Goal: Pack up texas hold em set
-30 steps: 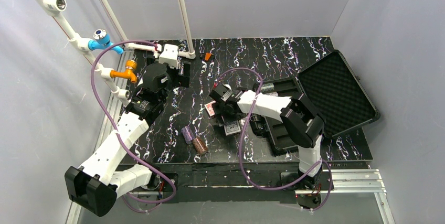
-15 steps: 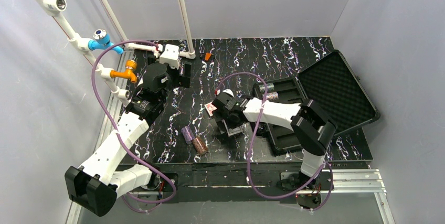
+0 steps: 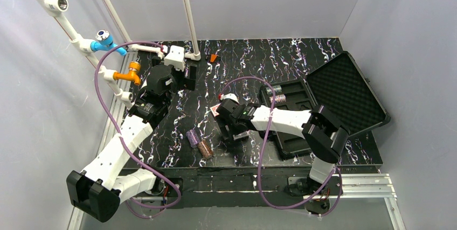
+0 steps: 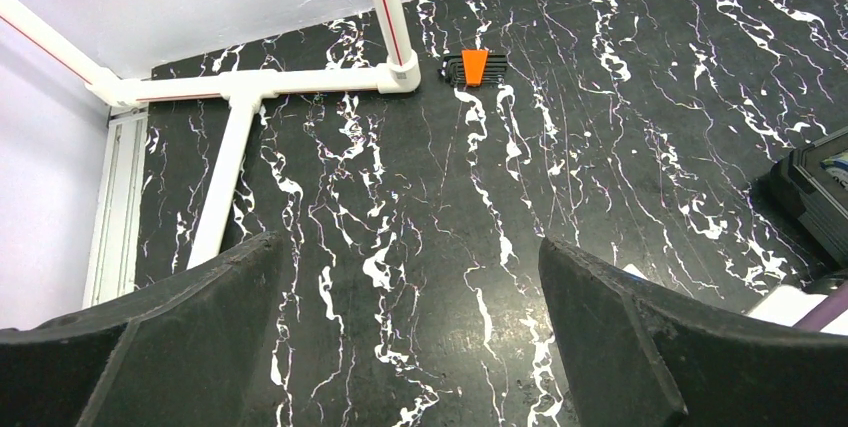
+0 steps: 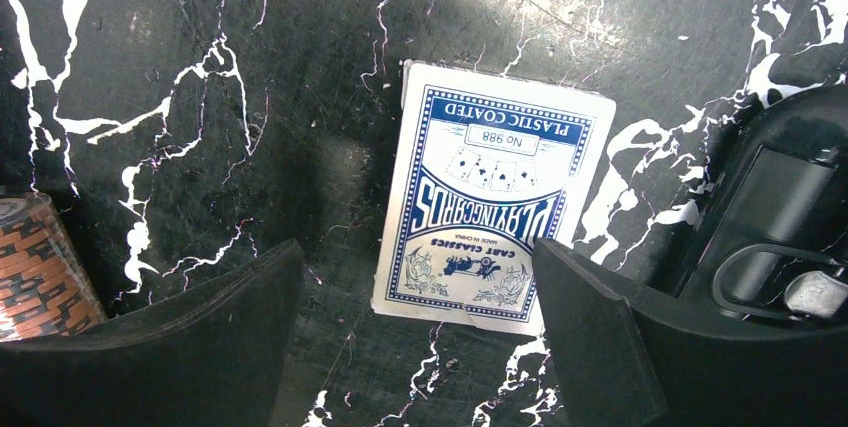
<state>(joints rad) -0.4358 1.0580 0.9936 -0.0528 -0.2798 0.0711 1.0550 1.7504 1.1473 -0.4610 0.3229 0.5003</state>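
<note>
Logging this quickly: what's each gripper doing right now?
Left gripper: open, holding nothing.
Right gripper: open over the blue card deck, holding nothing.

Blue-and-white card deck (image 5: 495, 197) (ornate print); black table (image 5: 200, 147) veined white; brown-orange chip stack (image 5: 40, 267) striped.

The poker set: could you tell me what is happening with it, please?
The right gripper hangs open over the blue deck, not gripping it. The case lies open with some chips inside; a purple stack, a brown stack and the red deck lie outside. The left gripper is open, holding nothing.
</note>
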